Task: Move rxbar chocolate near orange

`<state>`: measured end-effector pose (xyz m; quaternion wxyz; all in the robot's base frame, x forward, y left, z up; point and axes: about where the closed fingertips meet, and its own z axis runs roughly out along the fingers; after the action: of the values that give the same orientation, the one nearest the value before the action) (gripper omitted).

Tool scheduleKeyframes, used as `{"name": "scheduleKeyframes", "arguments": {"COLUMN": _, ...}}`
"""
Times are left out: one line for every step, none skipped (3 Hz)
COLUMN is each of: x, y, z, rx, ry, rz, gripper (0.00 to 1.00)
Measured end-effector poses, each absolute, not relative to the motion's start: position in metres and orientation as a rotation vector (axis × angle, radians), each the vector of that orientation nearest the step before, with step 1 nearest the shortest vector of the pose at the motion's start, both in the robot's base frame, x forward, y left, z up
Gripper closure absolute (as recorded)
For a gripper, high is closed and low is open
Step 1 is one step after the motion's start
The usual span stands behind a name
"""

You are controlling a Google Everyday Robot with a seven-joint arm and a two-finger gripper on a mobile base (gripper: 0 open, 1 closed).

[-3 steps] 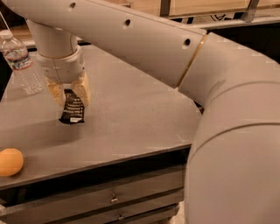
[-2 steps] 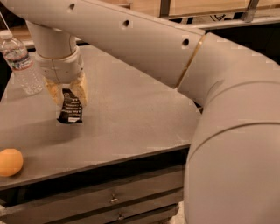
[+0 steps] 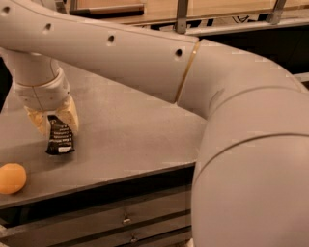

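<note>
The rxbar chocolate, a flat black-wrapped bar with white lettering, hangs upright with its lower end at the grey table top, left of centre. My gripper points down over it, its two tan fingers shut on the bar's upper end. The orange sits at the table's front left corner, a short way below and left of the bar.
My large white arm crosses the top of the view and fills the right side. Grey drawers run under the table's front edge. A shelf with wooden panels stands behind the table.
My gripper has carried the bar forward and left across the table, closer to the orange. The water bottle at the back left has dropped out of view.
</note>
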<state>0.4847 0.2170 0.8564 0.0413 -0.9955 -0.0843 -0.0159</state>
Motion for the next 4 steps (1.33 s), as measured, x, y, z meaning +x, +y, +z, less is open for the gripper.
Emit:
{"name": "scheduleKeyframes", "arguments": {"x": 0.466, "y": 0.244, "z": 0.845, "rx": -3.090, "ry": -0.387, "rz": -0.041, "gripper": 1.00}}
{"name": "scheduleKeyframes", "arguments": {"x": 0.459, "y": 0.260, "z": 0.836, "rx": -3.109, "ry": -0.441, "rz": 0.005, "gripper": 0.81}}
{"name": "scheduleKeyframes", "arguments": {"x": 0.459, "y": 0.267, "z": 0.834, "rx": -3.093, "ry": -0.446, "rz": -0.001, "gripper": 0.58}}
{"name": "scheduleKeyframes", "arguments": {"x": 0.460, "y": 0.273, "z": 0.834, "rx": -3.073, "ry": -0.444, "rz": -0.015, "gripper": 0.35}}
